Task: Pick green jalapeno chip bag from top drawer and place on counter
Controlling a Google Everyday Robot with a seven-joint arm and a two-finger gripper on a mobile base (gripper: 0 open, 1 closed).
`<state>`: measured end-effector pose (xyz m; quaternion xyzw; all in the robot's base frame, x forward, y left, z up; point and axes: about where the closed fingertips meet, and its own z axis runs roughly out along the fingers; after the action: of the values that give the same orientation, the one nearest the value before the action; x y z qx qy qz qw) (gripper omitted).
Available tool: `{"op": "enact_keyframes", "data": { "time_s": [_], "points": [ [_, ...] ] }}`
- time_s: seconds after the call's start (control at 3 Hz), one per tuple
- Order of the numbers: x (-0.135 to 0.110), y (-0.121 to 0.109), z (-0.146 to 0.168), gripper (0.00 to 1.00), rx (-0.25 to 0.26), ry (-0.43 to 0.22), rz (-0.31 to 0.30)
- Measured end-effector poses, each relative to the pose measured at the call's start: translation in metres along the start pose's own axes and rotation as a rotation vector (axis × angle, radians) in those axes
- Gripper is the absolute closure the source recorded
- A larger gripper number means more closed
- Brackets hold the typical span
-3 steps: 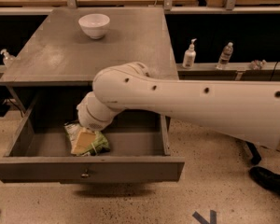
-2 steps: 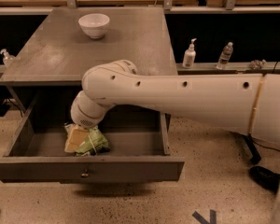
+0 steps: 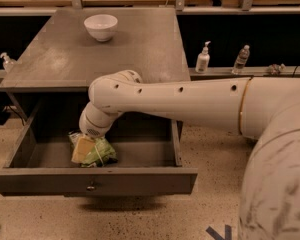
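Observation:
The top drawer (image 3: 140, 180) of the grey cabinet stands pulled out, its small round knob at the front. The green jalapeno chip bag (image 3: 104, 153) lies crinkled on the drawer floor, left of the middle. My white arm reaches in from the right, bends down over the drawer's back edge, and its gripper (image 3: 84, 149) points down onto the left part of the bag, covering it there. The bag rests on the drawer floor. The grey counter (image 3: 130, 54) is the cabinet's top, directly above and behind the drawer.
A white bowl (image 3: 100, 26) stands at the counter's far middle. A pump bottle (image 3: 203, 59) and a water bottle (image 3: 241, 60) stand on a narrow ledge to the right, and another pump bottle (image 3: 7, 62) on the left. A tan workbench runs behind.
My arm's elbow has swung left and lower over the drawer. The gripper stays down at the bag, which has not visibly moved.

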<state>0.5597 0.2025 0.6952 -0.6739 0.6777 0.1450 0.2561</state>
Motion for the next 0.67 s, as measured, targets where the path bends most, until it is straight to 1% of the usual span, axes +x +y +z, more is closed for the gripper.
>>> {"op": "enact_keyframes", "data": {
  "time_s": [0.33,0.67],
  "points": [
    [0.035,-0.014,0.018,0.21,0.038,0.069,0.066],
    [0.054,-0.029,0.026,0.21,0.079,0.111,0.105]
  ]
}}
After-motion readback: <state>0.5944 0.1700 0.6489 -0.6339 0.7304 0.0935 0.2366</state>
